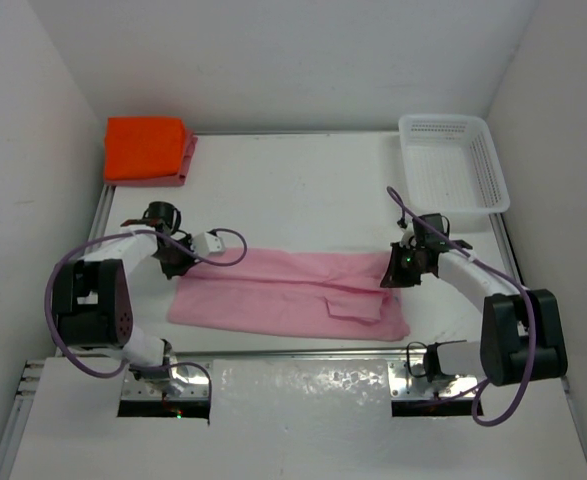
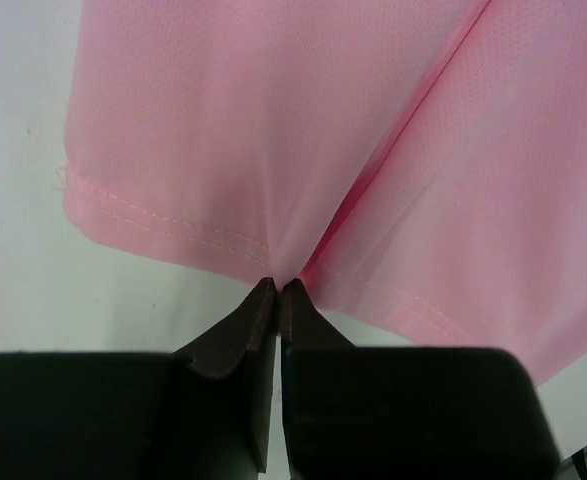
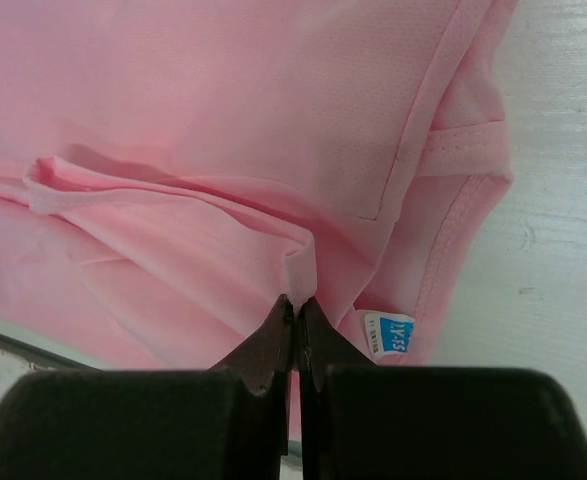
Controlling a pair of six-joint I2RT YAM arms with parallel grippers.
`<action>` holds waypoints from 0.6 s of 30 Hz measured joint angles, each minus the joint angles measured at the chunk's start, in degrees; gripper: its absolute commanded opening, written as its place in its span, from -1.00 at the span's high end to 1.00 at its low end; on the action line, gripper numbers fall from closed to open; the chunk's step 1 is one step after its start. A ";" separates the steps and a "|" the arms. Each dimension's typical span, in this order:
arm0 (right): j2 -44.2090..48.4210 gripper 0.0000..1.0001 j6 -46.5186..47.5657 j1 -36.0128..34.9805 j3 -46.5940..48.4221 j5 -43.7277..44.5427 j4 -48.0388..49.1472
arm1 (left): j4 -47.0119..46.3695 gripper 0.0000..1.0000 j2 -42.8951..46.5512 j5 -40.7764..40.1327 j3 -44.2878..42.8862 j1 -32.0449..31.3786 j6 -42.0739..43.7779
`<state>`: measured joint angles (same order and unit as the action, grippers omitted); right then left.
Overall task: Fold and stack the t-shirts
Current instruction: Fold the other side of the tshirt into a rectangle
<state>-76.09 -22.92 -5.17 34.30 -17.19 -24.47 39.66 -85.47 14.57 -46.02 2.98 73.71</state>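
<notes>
Top external view: my left gripper (image 1: 178, 262) and right gripper (image 1: 391, 275) sit at opposite ends of the pink shirt (image 1: 283, 290). It lies near the middle of the table (image 1: 303, 190) as a long band, already doubled lengthwise, with one sleeve showing on its near side. Left wrist view: my jaws are slightly open with the shirt's hem at their tips, beside a lengthwise crease. Right wrist view: my jaws are closed, nipping a raised fold of cloth just beside the collar, where the size label (image 3: 388, 335) peeks out. At the far left corner the orange shirt (image 1: 145, 148) rests as a neat folded square on a red shirt (image 1: 185, 162), of which only an edge shows; I judge these two finished and stacked. The basket (image 1: 453, 165) stands at the far right corner, well apart from the work. By my reckoning about two thirds of the task is done: the pink shirt needs its crosswise folds and then a place on the pile.
</notes>
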 measured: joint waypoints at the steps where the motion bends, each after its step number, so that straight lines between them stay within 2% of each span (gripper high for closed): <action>1: 0.02 1.00 0.00 0.00 0.00 0.00 0.00 | 0.28 0.85 0.13 0.00 -0.15 0.00 0.11; 2: 0.09 1.00 0.00 0.00 0.00 0.00 0.00 | 0.59 0.57 0.26 -0.02 -0.28 0.02 0.39; 5: 0.28 1.00 -0.04 0.00 -0.55 -0.02 0.52 | 1.60 0.25 0.44 -0.66 -0.48 0.02 1.90; 8: 0.28 1.00 -0.26 0.00 -2.12 -0.13 1.33 | 2.67 0.06 0.44 -2.05 -0.46 0.13 2.80; 11: 0.13 1.00 -0.46 0.00 -2.80 -0.33 1.44 | 3.45 -0.31 0.44 -2.49 -0.81 0.79 2.60; 14: -0.04 1.00 -0.46 0.00 -2.80 -0.76 2.01 | 5.49 -0.30 0.42 -1.05 -5.57 2.45 -0.26; 18: -0.66 1.00 -0.52 0.00 -2.80 -1.09 2.49 | 3.91 -0.17 0.33 4.33 -20.00 2.14 -11.47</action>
<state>-76.75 -23.44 -5.17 31.51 -18.28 -21.98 43.57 -85.14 18.90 -66.02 5.13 62.24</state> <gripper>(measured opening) 0.001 0.604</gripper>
